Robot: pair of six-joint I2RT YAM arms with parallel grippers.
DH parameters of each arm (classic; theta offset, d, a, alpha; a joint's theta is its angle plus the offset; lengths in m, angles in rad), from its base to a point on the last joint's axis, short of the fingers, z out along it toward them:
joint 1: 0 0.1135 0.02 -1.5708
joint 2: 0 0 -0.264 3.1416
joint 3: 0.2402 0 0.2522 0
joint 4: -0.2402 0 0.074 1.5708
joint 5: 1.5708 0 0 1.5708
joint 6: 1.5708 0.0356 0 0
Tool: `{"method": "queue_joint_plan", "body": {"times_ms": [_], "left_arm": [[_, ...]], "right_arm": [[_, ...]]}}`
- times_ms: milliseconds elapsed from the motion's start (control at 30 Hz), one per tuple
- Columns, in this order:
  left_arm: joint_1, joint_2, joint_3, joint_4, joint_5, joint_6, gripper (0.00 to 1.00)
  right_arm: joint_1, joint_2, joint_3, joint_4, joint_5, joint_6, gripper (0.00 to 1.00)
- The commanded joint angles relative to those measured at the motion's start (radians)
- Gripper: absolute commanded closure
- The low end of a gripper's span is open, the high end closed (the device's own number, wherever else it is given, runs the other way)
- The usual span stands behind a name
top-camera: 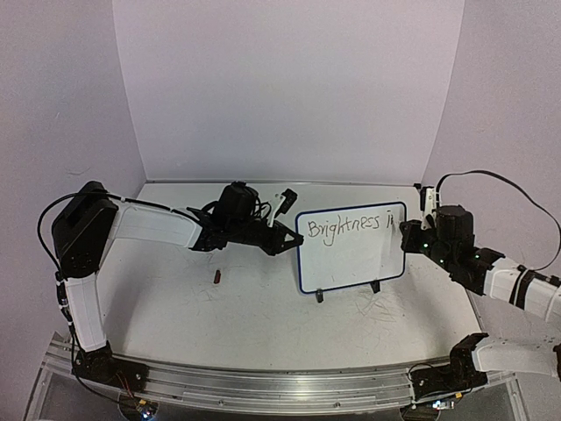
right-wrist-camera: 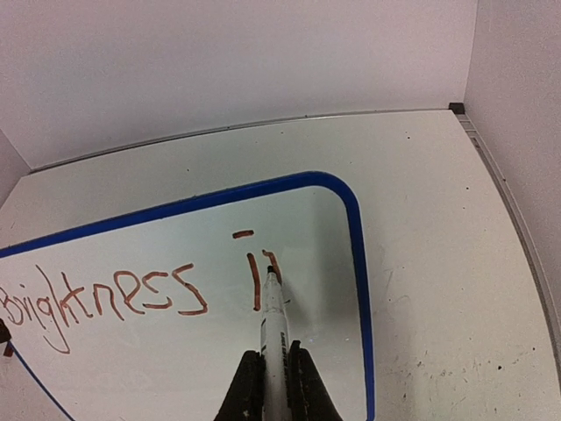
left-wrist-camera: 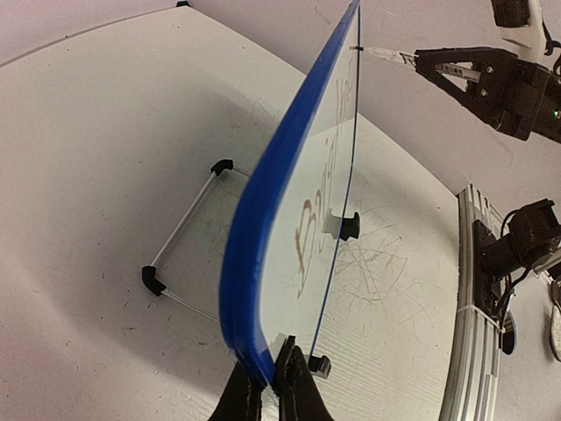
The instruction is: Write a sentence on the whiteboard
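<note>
The whiteboard [top-camera: 351, 250], white with a thin blue frame and two black feet, stands upright at the table's middle. It reads "Brightness" [top-camera: 337, 225] then an "i" and a fresh short stroke [right-wrist-camera: 254, 281]. My left gripper [top-camera: 282, 239] is shut on the board's left edge; the left wrist view shows the jaws pinching the blue frame [left-wrist-camera: 263, 263] above its lower corner [left-wrist-camera: 273, 375]. My right gripper [right-wrist-camera: 273, 373] is shut on a white marker [right-wrist-camera: 274, 320] whose tip touches the board beside the "i". The right gripper sits at the board's right edge [top-camera: 412, 235].
A small dark red marker cap [top-camera: 217, 277] lies on the table left of the board. The tabletop [top-camera: 245, 307] carries faint grey scribbles. A wire stand with black corners [left-wrist-camera: 180, 228] shows behind the board. White walls enclose the back and sides.
</note>
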Motion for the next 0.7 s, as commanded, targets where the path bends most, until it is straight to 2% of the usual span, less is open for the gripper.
{"method": "queue_joint_plan", "body": {"times_ms": [0,667], "left_arm": [[0.004,0.012,-0.004,-0.14,-0.136,0.076,1.0],[0.004,0.01,-0.006,-0.141,-0.133,0.078,1.0]], "right_arm": [[-0.003,0.01,0.014,0.062,0.031,-0.014,1.0],[-0.003,0.002,0.009,0.012,0.076,0.015,1.0]]}}
